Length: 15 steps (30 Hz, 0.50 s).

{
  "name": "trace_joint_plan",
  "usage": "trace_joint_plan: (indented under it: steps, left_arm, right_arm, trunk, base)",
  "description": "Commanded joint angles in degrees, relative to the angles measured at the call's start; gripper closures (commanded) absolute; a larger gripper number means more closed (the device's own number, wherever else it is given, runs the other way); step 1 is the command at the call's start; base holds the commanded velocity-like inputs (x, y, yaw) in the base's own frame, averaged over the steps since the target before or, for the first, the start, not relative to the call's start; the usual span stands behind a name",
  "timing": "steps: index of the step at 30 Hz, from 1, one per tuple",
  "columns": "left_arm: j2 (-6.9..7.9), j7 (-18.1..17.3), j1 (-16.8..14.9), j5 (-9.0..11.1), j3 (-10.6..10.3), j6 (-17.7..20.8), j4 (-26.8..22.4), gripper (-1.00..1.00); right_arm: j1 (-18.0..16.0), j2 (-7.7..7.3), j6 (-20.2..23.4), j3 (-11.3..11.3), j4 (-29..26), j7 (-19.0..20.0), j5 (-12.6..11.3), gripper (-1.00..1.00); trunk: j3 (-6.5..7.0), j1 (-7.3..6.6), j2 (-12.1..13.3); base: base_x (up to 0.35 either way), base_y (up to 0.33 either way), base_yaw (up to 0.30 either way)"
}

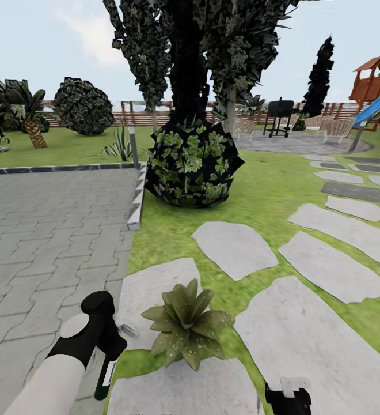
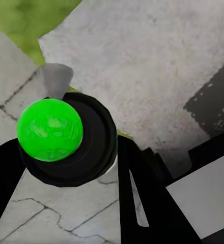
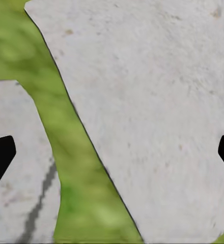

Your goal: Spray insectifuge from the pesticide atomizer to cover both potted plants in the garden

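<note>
- While my left arm reaches forward and down at the lower left of the head view, its left gripper hangs over the edge where the grey paving meets the lawn.
- My left wrist view shows the fingers clamped around the pesticide atomizer, seen end-on: a bright green round end inside a dark ring, with the grey nozzle cone poking out beyond it.
- From the head, the bottle appears as a slim dark shape with a pale label below the gripper, and the small grey nozzle tip points toward the plant.
- One potted plant, a low rosette of pointed leaves, sits just beside that nozzle, between the stepping stones; its pot is hidden by the leaves.
- My right gripper sits low at the bottom edge of the head view, pointing down; in the right wrist view its fingertips stand wide apart with nothing between them, above stone and a grass strip.
- Further back stand a large dark shrub with striped leaves, a palm and the wooden fence.
</note>
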Motion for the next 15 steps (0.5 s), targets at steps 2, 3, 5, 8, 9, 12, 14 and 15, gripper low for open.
trace_joint_plan:
  steps: [2,3,5,8,9,12,14,15]
  left_arm:
    - [-0.06,-0.6,-0.02,-0.59,0.21,0.6,-0.07,1.0]
    - [-0.06,-0.6,-0.02,-0.59,0.19,0.6,-0.07,1.0]
    - [-0.06,-0.6,-0.02,-0.59,0.13,0.6,-0.07,1.0]
    - [-0.06,-0.6,-0.02,-0.59,0.12,0.6,-0.07,1.0]
    - [-0.06,-0.6,-0.02,-0.59,0.12,0.6,-0.07,1.0]
    - [-0.11,-0.6,-0.02,-0.59,0.15,0.6,-0.07,1.0]
    - [-0.13,-0.6,-0.02,-0.59,0.13,0.6,-0.07,1.0]
    - [-0.1,-0.6,-0.02,-0.59,0.12,0.6,-0.07,1.0]
  right_arm:
    - [-0.04,0.02,-0.16,-0.41,0.1,-0.21,0.54,-1.0]
    - [-0.05,0.06,-0.16,-0.47,0.03,-0.21,0.39,-1.0]
    - [-0.04,0.15,-0.16,-0.55,-0.12,-0.21,0.26,-1.0]
    - [-0.07,0.29,-0.16,-0.55,-0.33,-0.26,0.27,-1.0]
    - [-0.06,0.39,-0.02,-0.45,-0.34,-0.21,0.57,-1.0]
    - [-0.06,0.4,0.08,-0.5,-0.34,-0.21,0.51,-1.0]
    - [-0.07,0.4,0.1,-0.58,-0.38,-0.21,0.37,-1.0]
    - [-0.07,0.4,0.1,-0.58,-0.38,-0.21,0.35,-1.0]
  trunk:
    - [-0.04,-0.03,-0.02]
    - [-0.04,-0.03,-0.02]
    - [-0.04,-0.03,-0.02]
    - [-0.04,-0.03,-0.02]
    - [-0.04,-0.03,-0.02]
    - [-0.04,-0.03,-0.02]
    - [-0.04,-0.03,-0.02]
    - [-0.04,-0.03,-0.02]
  base:
    - [-0.212,0.051,-0.289]
    - [-0.292,0.153,-0.289]
    - [-0.289,0.19,-0.287]
    - [-0.277,0.226,-0.285]
    - [-0.193,0.233,-0.285]
    - [-0.078,0.231,-0.285]
    - [-0.007,0.229,-0.287]
    - [-0.002,0.23,-0.288]
